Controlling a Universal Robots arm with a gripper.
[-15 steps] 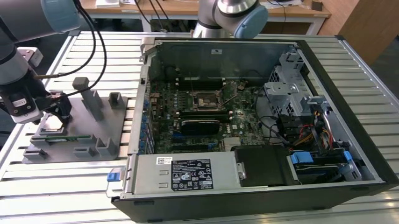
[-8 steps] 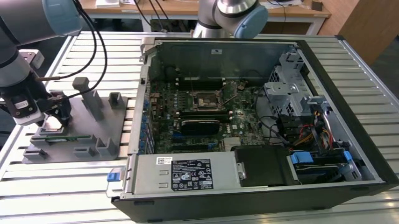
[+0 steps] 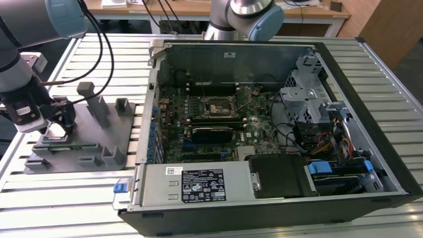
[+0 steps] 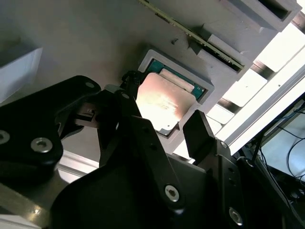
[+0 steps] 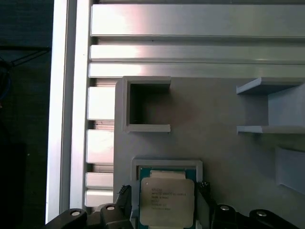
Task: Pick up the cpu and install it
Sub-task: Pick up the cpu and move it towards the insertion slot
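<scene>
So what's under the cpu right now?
The cpu lies in a rimmed pocket of the grey fixture plate, with a green strip showing along one edge. The pocket floor beneath is covered by the chip.

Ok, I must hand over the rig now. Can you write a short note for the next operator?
Gripper: open, low over the fixture, one finger at each side of the cpu, with gaps.
Cpu: lies in its nest on the fixture, to the exterior view's left of the case.
Done: gripper lined up over the cpu.
Left: cpu not yet gripped, lifted or installed in the case.
</scene>
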